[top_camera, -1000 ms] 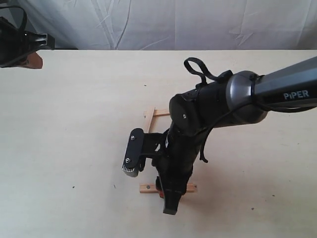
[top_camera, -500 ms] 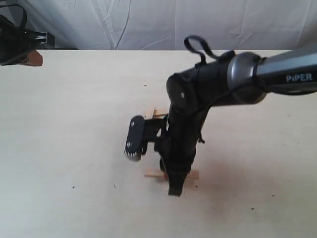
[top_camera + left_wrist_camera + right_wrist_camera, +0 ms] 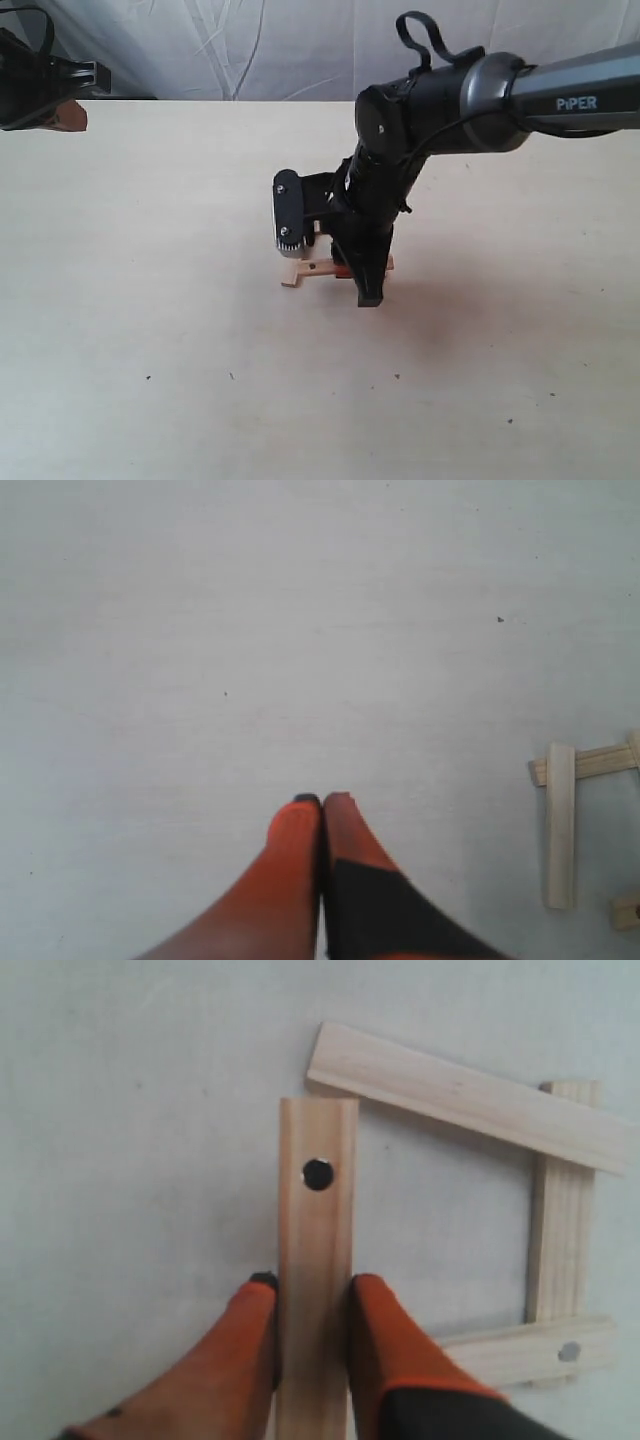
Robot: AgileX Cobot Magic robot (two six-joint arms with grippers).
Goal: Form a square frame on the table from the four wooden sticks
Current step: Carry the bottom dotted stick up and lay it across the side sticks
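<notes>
My right gripper (image 3: 313, 1285) is shut on a holed wooden stick (image 3: 318, 1195), its orange fingers (image 3: 385, 1340) pressing both long edges. That stick's end meets the end of a plain slat (image 3: 470, 1098). Another slat (image 3: 562, 1200) and a second holed one (image 3: 530, 1350) close the other sides, so the four form a rough square frame. In the exterior view the right arm (image 3: 420, 110) covers most of the frame on the table (image 3: 150, 300); only bits of the sticks show. My left gripper (image 3: 322, 802) is shut and empty, away from the sticks (image 3: 560, 825).
A wrinkled white backdrop cloth (image 3: 300, 45) hangs behind the table's far edge. The left arm's dark body (image 3: 35, 85) sits at the far left corner. Small dark specks dot the tabletop.
My right gripper has carried the holed stick from the near side of the table toward the far side, up against the other three sticks. The left arm has stayed put.
</notes>
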